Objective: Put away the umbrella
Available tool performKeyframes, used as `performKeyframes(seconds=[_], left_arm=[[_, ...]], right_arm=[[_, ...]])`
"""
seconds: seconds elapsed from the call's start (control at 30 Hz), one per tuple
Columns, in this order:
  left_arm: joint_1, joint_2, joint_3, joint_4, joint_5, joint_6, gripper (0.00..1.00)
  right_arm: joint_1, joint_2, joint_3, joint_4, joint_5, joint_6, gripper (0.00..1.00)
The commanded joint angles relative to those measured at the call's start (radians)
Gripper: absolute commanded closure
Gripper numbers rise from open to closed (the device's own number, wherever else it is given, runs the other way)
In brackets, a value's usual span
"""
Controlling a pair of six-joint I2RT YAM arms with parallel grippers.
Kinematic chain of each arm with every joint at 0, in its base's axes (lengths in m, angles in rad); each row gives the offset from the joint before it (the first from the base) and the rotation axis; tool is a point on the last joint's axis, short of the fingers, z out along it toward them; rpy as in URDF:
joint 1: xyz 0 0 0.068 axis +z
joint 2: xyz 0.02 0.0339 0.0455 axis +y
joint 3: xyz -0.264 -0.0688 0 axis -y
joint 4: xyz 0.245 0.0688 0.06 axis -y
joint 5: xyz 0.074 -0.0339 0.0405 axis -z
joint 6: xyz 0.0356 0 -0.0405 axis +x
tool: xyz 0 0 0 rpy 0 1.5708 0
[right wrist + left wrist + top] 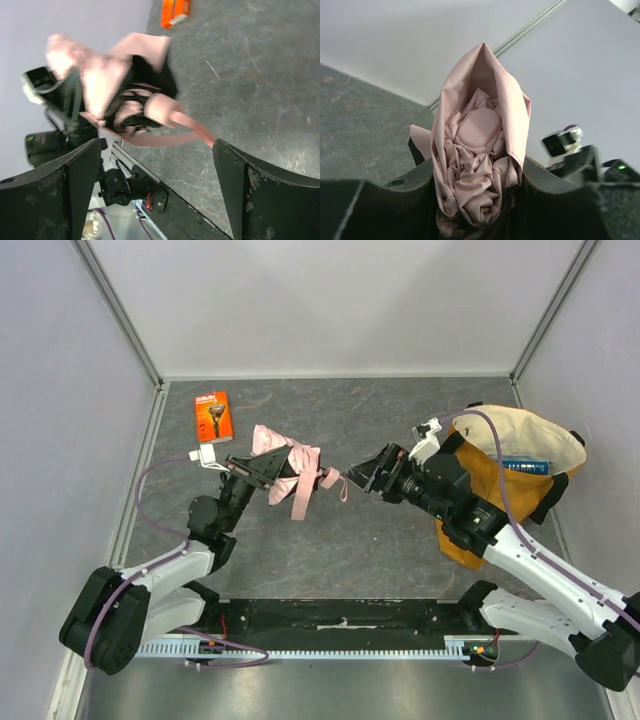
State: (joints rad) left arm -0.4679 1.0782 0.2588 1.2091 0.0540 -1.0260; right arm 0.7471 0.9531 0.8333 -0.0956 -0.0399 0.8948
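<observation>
**Handover stage, read left to right.** An orange box (213, 416) lies on the counter (400, 415) beyond my left fingers (250, 466). They are partly closed, and they clamp the bunched pink canopy of the umbrella (290, 465). In the left wrist view the fabric fills the gap between them. I judge the umbrella to be held off the counter. Its long axis runs from the left fingers towards the right ones, with a loose strap trailing at the right-hand end. My right fingers (362, 476) stand wide apart and hold nothing. They face that strap end, just short of it. The right wrist view shows the umbrella straight ahead, beyond the tips. Behind the right fingers sits the open bag (530, 435). The left arm has the load, but the right arm is nearer the bag, so I judge the next move to be a grasp on the near end.
</observation>
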Motion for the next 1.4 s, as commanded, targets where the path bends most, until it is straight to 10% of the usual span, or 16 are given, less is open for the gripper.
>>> performKeyframes(seconds=[0.0, 0.3, 1.0, 1.37], left_arm=[[0.002, -0.011, 0.111, 0.455, -0.025, 0.078, 0.98], [-0.002, 0.017, 0.224, 0.455, 0.01, 0.069, 0.98], [-0.011, 0.011, 0.249, 0.455, 0.007, 0.043, 0.98], [-0.012, -0.017, 0.244, 0.455, 0.02, 0.029, 0.98]], right_arm=[[-0.046, 0.006, -0.103, 0.014, -0.084, 0.309, 0.03], [-0.038, 0.166, -0.457, 0.885, -0.31, 1.012, 0.15], [0.146, 0.642, -0.267, 1.258, -0.14, 1.457, 0.22], [0.146, 0.54, -0.467, 1.258, -0.003, 1.461, 0.15]])
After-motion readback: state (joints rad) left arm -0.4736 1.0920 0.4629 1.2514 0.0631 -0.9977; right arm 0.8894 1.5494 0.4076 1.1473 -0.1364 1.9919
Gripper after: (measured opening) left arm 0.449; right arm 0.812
